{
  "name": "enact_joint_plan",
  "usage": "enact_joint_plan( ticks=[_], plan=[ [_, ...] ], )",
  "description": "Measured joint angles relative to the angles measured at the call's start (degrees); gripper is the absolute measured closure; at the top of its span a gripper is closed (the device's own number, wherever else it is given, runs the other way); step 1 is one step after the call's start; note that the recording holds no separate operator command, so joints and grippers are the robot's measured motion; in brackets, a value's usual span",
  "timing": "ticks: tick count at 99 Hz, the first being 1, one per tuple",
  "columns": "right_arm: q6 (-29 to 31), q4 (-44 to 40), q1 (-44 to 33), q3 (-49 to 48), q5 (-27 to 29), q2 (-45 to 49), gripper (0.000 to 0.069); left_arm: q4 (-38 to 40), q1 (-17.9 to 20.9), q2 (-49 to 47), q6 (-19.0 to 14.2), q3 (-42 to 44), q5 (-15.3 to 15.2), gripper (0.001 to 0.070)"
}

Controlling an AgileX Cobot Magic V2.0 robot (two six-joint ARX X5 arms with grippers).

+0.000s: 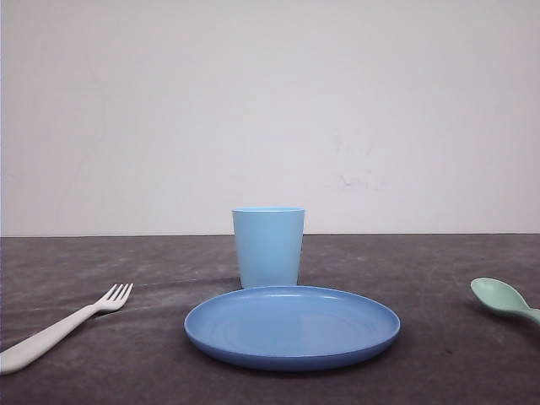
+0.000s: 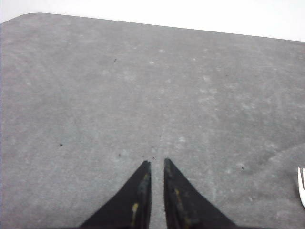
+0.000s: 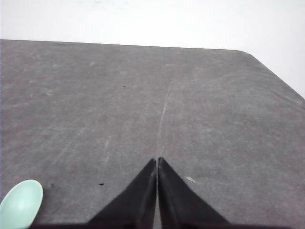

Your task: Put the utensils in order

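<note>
White fork (image 1: 59,327) lies by the tabletop's left edge, green spoon (image 1: 504,299) by the right; plate (image 1: 292,326) central, awaiting them. Left gripper (image 2: 157,164) and right gripper (image 3: 157,161) clenched, empty.

A dark grey table (image 1: 439,278), its surface marked with pale scuffs and scratches, is seen running back to a plain white wall. On it, a round blue plate (image 1: 292,326) is set near the middle with a light blue cup (image 1: 268,246) standing upright just behind it. A white fork (image 1: 63,326) is laid well to the left of the plate with its tines pointing inward and away, and a mint-green spoon (image 1: 504,299) is laid well to the right, its bowl turned towards the plate.
</note>
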Motion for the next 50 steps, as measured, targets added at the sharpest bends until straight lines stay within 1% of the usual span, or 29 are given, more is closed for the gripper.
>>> enact_joint_plan(
  ticks=[20,24,30,39,50],
  plan=[
    [0.0,0.0,0.0,0.0,0.0,0.0,0.0689,0.0,0.0,0.0,0.02,0.0,0.0,0.0687],
    [0.0,0.02,0.0,0.0,0.0,0.0,0.0689,0.0,0.0,0.0,0.44,0.0,-0.11,0.0687],
    [0.0,0.31,0.0,-0.02,0.0,0.0,0.0689,0.02,0.0,0.0,2.45,0.0,-0.79,0.0687],
    [0.0,1.84,0.0,-0.02,0.02,0.0,0.0689,0.04,0.0,0.0,6.69,0.0,-1.4,0.0687],
    [0.76,3.06,0.0,-0.02,-0.07,0.0,0.0689,0.04,0.0,0.0,9.09,0.0,-1.4,0.0687]
  ],
)
